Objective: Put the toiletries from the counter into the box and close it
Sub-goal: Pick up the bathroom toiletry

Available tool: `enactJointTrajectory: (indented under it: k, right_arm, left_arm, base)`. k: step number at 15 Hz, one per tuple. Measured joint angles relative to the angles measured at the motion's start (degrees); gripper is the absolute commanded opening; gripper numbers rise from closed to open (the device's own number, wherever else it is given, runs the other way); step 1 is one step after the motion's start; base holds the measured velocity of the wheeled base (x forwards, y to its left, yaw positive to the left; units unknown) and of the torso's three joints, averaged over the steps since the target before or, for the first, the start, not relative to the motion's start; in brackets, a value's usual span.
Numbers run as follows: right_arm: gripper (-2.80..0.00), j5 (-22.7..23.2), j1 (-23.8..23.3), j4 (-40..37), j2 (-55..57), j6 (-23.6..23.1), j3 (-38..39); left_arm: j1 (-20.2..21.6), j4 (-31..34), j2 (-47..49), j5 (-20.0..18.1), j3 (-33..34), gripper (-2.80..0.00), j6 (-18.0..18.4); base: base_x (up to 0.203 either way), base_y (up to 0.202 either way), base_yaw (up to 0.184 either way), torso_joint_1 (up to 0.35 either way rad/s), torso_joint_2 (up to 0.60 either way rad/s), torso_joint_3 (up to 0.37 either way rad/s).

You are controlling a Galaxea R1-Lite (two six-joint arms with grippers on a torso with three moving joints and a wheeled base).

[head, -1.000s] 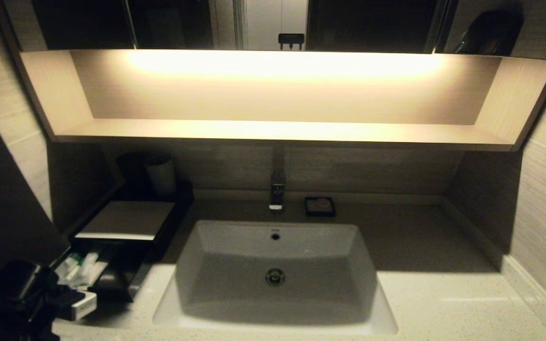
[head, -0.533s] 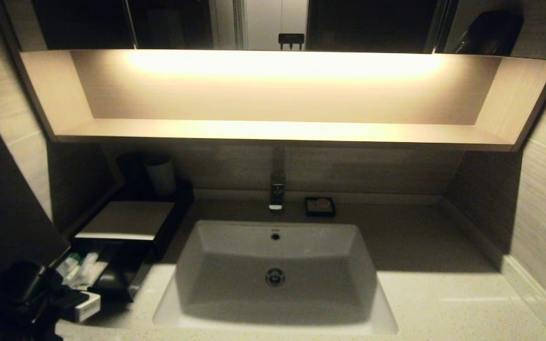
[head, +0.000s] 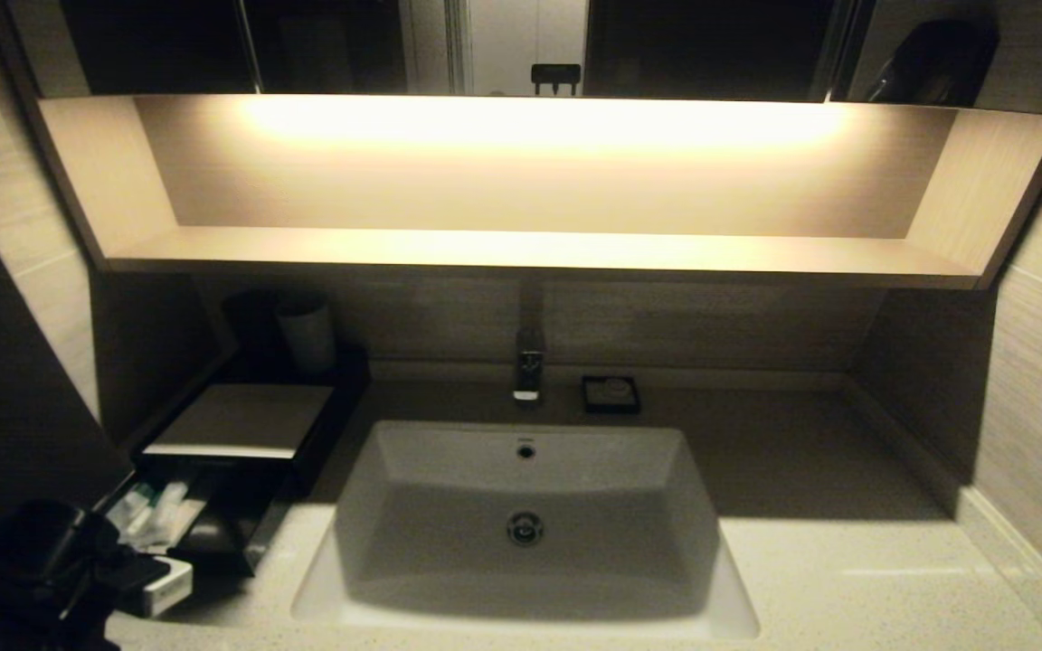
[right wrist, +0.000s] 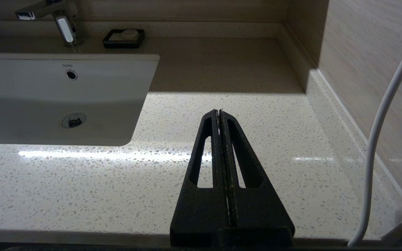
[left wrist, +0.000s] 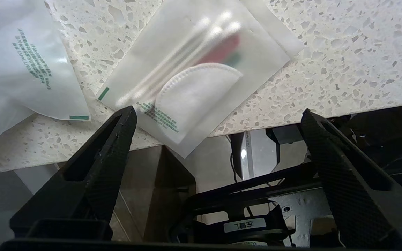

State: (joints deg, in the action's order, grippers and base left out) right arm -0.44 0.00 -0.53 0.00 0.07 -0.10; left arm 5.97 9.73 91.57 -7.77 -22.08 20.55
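Currently: my left gripper (left wrist: 218, 115) gapes wide, empty, at the counter's (left wrist: 326, 52) near-left edge, framing the overhanging cotton-swab sachet (left wrist: 194, 69) for pickup.

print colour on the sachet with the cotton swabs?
Green print and a small green bar on the clear sachet; shows best in the left wrist view.

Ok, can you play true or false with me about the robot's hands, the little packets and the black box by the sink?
1. The left gripper is open. True.
2. The cotton-swab sachet is pinched in the left gripper. False: it lies on the counter, one corner over the edge.
3. The right gripper is wide open. False: it is shut, holding nothing.
4. The box has its drawer pulled out. True.
5. The basin holds toiletries. False: it is empty.
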Motion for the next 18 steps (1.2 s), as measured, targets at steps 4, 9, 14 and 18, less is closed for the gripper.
enactJointTrajectory:
  k: [4,9,14,18]
  right_arm:
    - [-2.80,-0.02,0.00,0.01,0.00,0.00,0.00]
    - [-2.80,-0.02,0.00,0.02,0.00,0.01,0.00]
    - [-2.80,0.00,0.00,0.01,0.00,0.03,0.00]
    - [-2.80,0.00,0.00,0.01,0.00,0.03,0.00]
  left_arm:
    - [-0.02,-0.03,-0.06,0.41,0.02,0.00,-0.02]
    - [-0.05,-1.57,-0.11,1.01,0.58,0.00,0.06]
    - [-1.29,-6.78,0.99,1.99,3.04,0.00,0.15]
    - [-1.76,-6.95,1.44,2.06,3.64,0.00,0.11]
  base:
    - [0.000,0.000,0.000,0.000,0.00,0.000]
    - [0.000,0.000,0.000,0.000,0.00,0.000]
    - [0.000,0.000,0.000,0.000,0.00,0.000]
    - [0.000,0.000,0.000,0.000,0.00,0.000]
